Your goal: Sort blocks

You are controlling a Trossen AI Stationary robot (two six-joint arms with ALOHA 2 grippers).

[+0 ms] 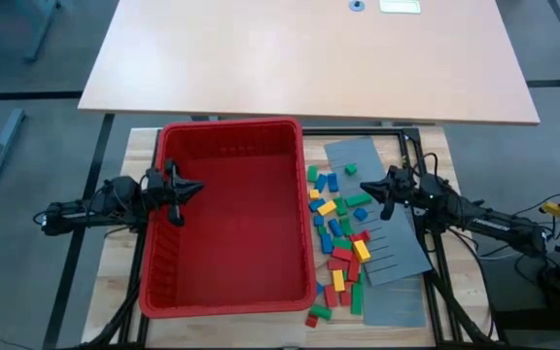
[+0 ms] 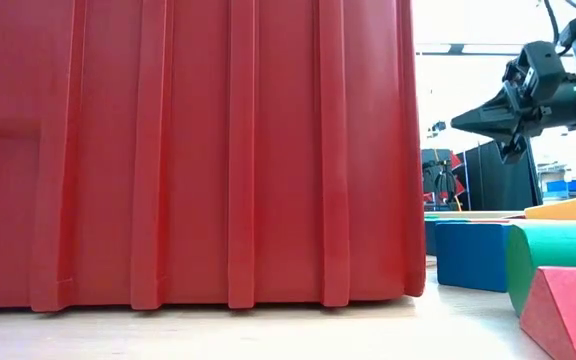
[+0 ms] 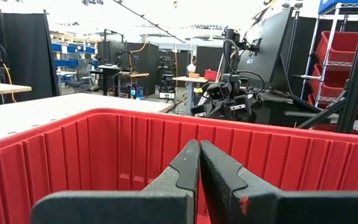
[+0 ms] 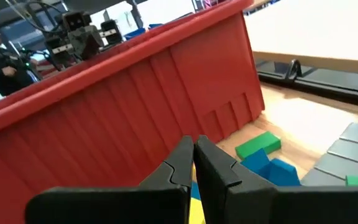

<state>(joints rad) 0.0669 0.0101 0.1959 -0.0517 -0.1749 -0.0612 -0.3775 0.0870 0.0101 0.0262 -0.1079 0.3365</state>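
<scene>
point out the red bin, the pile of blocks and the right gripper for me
red bin (image 1: pixel 224 128): high view, on its far rim.
blocks (image 1: pixel 340 255): high view, on a red block mid-pile.
right gripper (image 1: pixel 384 184): high view, between its closed fingertips, above the blocks.

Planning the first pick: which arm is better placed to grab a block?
Right, likely. The right gripper hangs over the blocks beside the red bin; the left gripper sits over the bin, across from them.

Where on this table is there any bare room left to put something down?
Inside the red bin, whose floor looks bare, and the wood strip left of it. The gap between bin and grey panels is crowded with blocks.
</scene>
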